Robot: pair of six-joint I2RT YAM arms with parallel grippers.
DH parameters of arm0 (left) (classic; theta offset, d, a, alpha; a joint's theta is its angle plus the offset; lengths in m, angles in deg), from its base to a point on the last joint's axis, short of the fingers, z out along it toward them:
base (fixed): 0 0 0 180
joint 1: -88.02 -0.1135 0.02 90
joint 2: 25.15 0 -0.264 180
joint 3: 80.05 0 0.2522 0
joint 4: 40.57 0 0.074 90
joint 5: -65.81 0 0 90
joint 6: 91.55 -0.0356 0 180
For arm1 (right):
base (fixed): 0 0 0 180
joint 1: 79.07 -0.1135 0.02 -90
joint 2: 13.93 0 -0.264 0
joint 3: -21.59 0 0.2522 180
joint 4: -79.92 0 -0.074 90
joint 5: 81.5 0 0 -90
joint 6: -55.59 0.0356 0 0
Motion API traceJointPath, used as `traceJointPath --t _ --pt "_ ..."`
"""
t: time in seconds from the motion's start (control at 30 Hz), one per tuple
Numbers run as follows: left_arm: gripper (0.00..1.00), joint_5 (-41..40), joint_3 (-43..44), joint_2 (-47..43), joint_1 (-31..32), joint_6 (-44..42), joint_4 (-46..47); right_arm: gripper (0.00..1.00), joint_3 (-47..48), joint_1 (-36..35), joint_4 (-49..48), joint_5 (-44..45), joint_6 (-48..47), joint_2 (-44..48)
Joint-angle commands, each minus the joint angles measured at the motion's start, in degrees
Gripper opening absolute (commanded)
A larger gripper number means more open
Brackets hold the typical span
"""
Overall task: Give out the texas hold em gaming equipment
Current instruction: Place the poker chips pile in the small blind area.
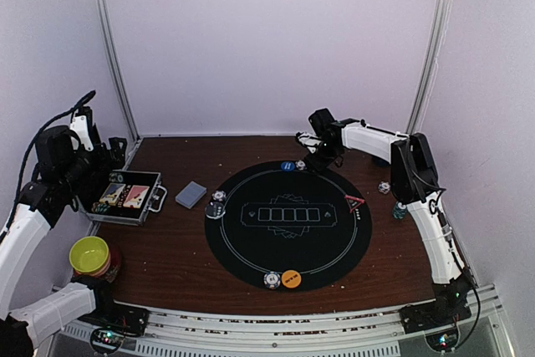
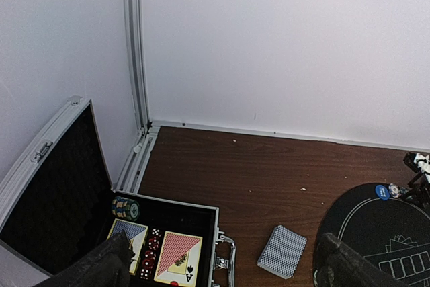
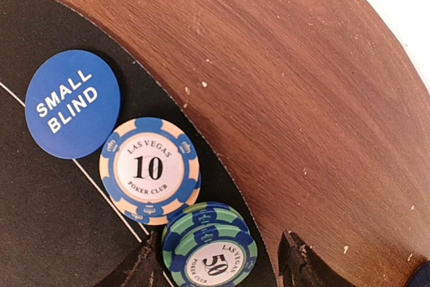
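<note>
From where I stood, most seats looked served. On the black mat (image 1: 288,248) the orange button (image 1: 291,277) had a chip (image 1: 272,279) beside it, more chips (image 1: 217,202) sat at the left rim, and the red triangle marker (image 1: 354,201) at the right. At the far rim the right claw (image 1: 315,162) hung with its fingers apart astride a stack of 50 chips (image 3: 208,247), next to a 10 chip (image 3: 150,169) and the blue button (image 3: 72,103). The left claw (image 2: 222,263) gaped empty over the open case (image 1: 129,196). The card deck (image 1: 191,195) lay undealt on the counter (image 1: 184,248), probably the main job left.
</note>
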Motion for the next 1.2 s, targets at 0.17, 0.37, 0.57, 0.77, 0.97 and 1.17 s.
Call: traceJointPath --t 0.17,0.37,0.57,0.77,0.97,1.17 --pt "0.98 -0.38 0.46 -0.69 -0.6 -0.34 1.59 0.59 -1.55 0.44 -0.6 2.97 1.71 0.11" --pt "0.98 -0.3 0.5 -0.68 -0.54 -0.33 1.58 0.57 -1.56 0.58 -1.74 5.99 2.46 -0.71" --pt "0.98 -0.3 0.47 -0.77 -0.58 -0.36 1.58 0.55 -1.37 0.88 -1.51 5.56 2.6 -0.47" --pt "0.98 -0.3 0.49 -0.69 -0.59 -0.34 1.58 0.61 -1.93 0.88 1.11 -2.7 0.35 1.02" --pt "0.98 -0.39 0.47 -0.73 -0.63 -0.36 1.58 0.73 -1.01 1.38 2.37 -6.05 1.67 1.73" --pt "0.98 -0.25 0.55 -0.77 -0.62 -0.34 1.58 0.79 -0.98 2.97 4.19 -11.32 1.61 4.57"
